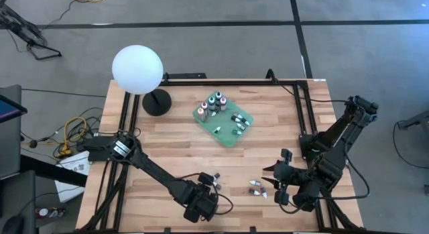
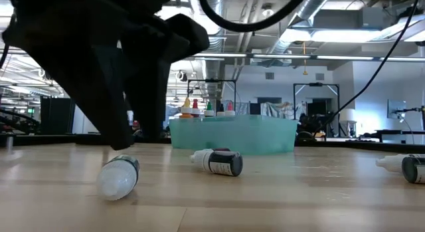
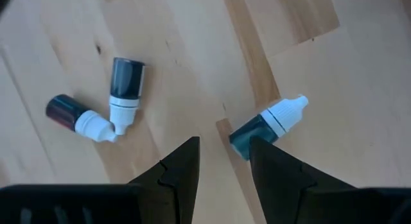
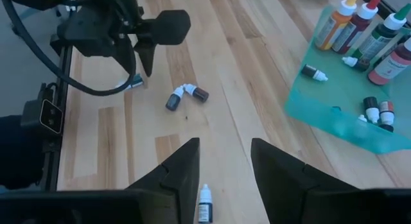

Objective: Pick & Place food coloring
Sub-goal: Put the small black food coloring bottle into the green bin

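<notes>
Two grippers work over the table's near edge. The left gripper (image 3: 223,161) hangs with fingers slightly parted and empty, just above a teal dropper bottle (image 3: 266,124) lying on the wood; two more small bottles (image 3: 106,105) lie touching nearby. The right gripper (image 4: 225,169) is parted, empty, above another tiny bottle (image 4: 205,205). Other bottles sit in the green tray (image 1: 224,135).

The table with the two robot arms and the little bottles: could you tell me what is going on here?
The left gripper, open, is poised over a small teal dropper bottle lying on the wood, with two more bottles beside it. The right gripper is open and empty above another stray bottle. Several bottles already sit in the green tray.
</notes>
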{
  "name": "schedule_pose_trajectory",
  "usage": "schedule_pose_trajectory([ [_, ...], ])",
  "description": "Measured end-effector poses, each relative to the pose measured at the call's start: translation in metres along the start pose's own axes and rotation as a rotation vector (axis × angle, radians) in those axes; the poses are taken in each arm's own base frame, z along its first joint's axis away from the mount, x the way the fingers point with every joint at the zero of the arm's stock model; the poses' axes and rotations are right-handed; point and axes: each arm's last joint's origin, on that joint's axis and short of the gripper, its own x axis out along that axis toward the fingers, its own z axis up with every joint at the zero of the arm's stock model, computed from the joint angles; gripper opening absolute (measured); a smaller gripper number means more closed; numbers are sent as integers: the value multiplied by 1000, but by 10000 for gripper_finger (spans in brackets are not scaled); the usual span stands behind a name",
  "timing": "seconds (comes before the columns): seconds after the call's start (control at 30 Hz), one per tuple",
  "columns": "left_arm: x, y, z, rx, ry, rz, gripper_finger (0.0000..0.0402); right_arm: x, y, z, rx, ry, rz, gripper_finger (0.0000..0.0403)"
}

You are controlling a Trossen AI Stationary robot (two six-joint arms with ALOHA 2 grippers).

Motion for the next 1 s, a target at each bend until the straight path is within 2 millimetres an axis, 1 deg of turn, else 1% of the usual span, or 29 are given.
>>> schedule_pose_trajectory([
  [0.47,0,-3,1,0,-15,-56,134,0,0,0,-4,2,0,133],
  [0.57,0,-4,1,3,-17,-51,148,0,0,0,-4,2,0,134],
  [0.87,0,-5,1,22,-21,-28,212,0,0,0,-4,2,0,133],
  [1.0,0,-5,1,23,-22,-27,229,0,0,0,-3,1,0,133],
])
